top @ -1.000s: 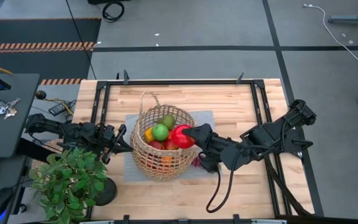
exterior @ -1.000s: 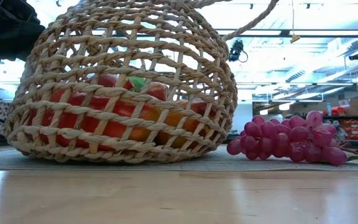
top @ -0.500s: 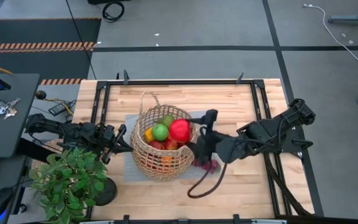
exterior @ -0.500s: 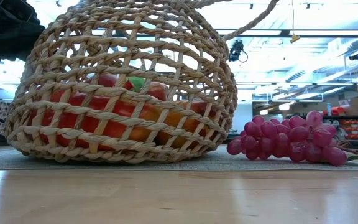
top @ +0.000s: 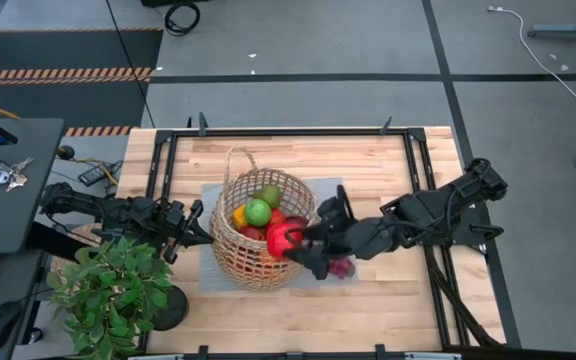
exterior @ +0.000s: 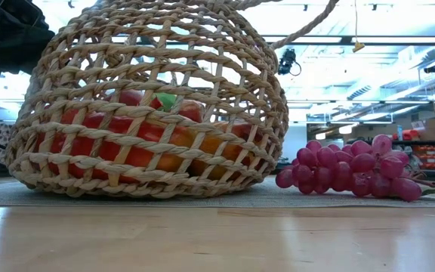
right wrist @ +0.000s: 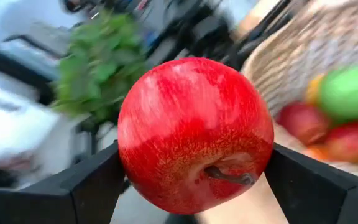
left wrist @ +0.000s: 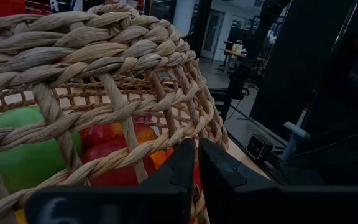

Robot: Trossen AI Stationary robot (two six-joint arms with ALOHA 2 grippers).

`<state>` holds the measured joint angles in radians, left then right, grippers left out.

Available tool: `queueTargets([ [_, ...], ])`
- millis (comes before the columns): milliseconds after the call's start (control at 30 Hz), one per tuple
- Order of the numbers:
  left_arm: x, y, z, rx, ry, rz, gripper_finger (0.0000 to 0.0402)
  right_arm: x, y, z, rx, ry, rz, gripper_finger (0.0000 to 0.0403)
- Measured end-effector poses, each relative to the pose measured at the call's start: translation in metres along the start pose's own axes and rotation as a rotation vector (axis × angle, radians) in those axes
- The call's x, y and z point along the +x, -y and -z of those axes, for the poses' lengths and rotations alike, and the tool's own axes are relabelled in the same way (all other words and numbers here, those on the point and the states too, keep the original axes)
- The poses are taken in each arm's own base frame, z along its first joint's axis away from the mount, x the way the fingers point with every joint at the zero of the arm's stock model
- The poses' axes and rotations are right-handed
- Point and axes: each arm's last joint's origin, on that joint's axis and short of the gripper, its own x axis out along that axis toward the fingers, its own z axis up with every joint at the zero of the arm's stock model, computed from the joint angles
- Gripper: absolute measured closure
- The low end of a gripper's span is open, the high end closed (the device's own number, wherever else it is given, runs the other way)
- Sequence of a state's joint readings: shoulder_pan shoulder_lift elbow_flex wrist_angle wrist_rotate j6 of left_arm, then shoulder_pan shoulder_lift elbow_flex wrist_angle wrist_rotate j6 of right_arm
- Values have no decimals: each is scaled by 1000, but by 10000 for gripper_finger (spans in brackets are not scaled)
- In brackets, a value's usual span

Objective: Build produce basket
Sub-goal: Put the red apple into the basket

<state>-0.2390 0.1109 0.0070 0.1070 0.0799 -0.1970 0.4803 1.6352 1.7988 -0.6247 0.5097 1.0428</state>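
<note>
The tan wicker basket [top: 258, 262] stands on a grey mat [top: 330, 190] in the middle of the table. It holds green pears, red apples and an orange fruit. My right gripper [top: 290, 240] reaches in from the table's right and holds a red apple [top: 281, 237] over the right part of the basket's mouth. Purple grapes [exterior: 353, 168] lie on the mat just right of the basket. My left gripper [top: 198, 226] sits at the basket's left wall, fingers nearly together. My left gripper comes level from the table's left and closes on the basket's left wall below the rim [left wrist: 190, 134]. A wicker strand runs into the narrow gap between the fingers. The basket rests on the mat. My right gripper pinches the red apple by its two opposite sides [right wrist: 132, 155] between its fingers [right wrist: 89, 186]. It slants down from the table's right. The apple's stem end faces the wrist, and the apple hangs clear above the fruit in the basket.
A leafy potted plant [top: 108, 290] stands at the near left corner, close to my left arm. Black frame rails [top: 413, 160] run along the table's sides. A dark desk with keys [top: 3, 175] adjoins the left edge. Bare wood lies near and far of the mat.
My right gripper has rolled about its own axis with the apple in its hold. The apple has swung from the basket's right rim a little toward the table's near edge, staying over the basket's mouth. Basket, grapes and left arm have kept still.
</note>
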Motion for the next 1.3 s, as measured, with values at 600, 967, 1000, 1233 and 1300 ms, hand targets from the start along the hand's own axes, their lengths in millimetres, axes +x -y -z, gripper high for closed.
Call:
queueTargets([
  [600,0,0,0,0,0,0,370,7,-6,-20,-240,33,-161,39],
  [967,0,0,0,-1,0,0,373,65,47,-43,-248,-102,43,39],
  [1000,0,0,0,0,-3,-1,374,74,52,-44,-244,-115,47,39],
  [1233,0,0,0,0,-3,-1,366,124,101,-61,-243,-206,151,39],
  [1300,0,0,0,0,-3,-1,366,135,114,-65,-230,-226,180,39],
])
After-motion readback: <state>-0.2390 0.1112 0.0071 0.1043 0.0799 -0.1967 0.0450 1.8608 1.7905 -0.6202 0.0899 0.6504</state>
